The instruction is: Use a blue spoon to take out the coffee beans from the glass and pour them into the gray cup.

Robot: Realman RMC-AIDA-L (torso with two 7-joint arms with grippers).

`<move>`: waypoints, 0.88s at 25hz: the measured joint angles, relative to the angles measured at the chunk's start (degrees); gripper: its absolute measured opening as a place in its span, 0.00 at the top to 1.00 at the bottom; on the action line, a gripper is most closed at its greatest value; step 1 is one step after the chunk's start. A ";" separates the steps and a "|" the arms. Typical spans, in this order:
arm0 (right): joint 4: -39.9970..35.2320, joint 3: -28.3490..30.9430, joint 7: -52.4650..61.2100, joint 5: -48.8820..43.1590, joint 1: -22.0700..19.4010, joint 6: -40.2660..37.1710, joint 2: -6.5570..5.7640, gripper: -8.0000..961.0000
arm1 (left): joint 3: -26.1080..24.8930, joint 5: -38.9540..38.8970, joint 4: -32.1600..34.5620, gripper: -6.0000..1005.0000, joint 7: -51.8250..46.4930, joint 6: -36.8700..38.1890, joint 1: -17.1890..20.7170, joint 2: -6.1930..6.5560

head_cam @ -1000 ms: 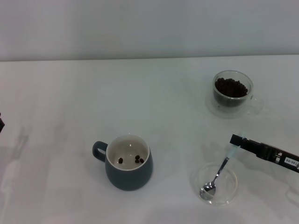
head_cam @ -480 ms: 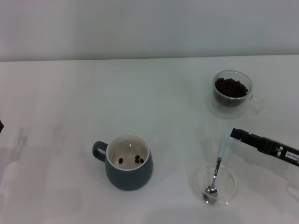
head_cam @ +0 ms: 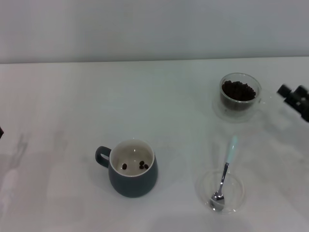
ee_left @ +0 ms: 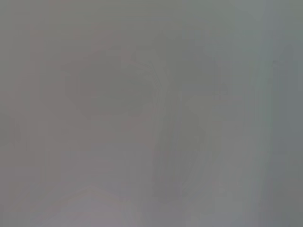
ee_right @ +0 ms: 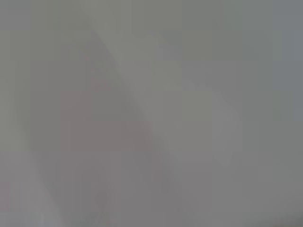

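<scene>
The blue spoon [head_cam: 226, 171] lies free, its metal bowl in a flat clear dish [head_cam: 220, 191] and its pale blue handle resting over the rim, pointing away from me. The glass [head_cam: 240, 97] at the back right holds a heap of coffee beans [head_cam: 238, 90]. The gray cup [head_cam: 131, 167] stands front centre with three beans inside. My right gripper [head_cam: 292, 94] is open and empty, raised at the right edge beside the glass. Only a dark sliver of my left gripper [head_cam: 1, 131] shows at the left edge. Both wrist views show plain grey.
The white table [head_cam: 72, 106] ends at a pale wall at the back. The flat clear dish sits front right, between the gray cup and the right edge.
My right gripper let go of the spoon's handle and pulled back up and to the right, toward the glass. The spoon stayed lying in the dish.
</scene>
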 joint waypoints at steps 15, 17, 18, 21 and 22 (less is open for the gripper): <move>9.11 11.11 -39.57 8.26 2.57 -3.72 2.96 0.12 | -0.15 -0.10 0.43 0.14 -0.40 0.24 0.07 -0.07; 9.08 11.14 -39.62 8.28 2.57 -3.74 2.94 0.12 | -0.16 -0.11 0.44 0.14 -0.41 0.28 0.06 -0.08; 9.06 11.15 -39.64 8.40 2.57 -3.66 2.94 0.12 | -0.16 -0.11 0.46 0.14 -0.41 0.29 0.00 -0.09; 9.11 11.18 -39.69 8.83 2.66 -2.94 2.88 0.12 | 0.03 0.11 0.59 0.14 -0.21 0.31 -0.50 -0.09; 9.13 11.19 -39.70 8.89 2.71 -2.71 2.87 0.12 | 0.06 0.22 0.62 0.14 -0.09 0.31 -0.65 -0.10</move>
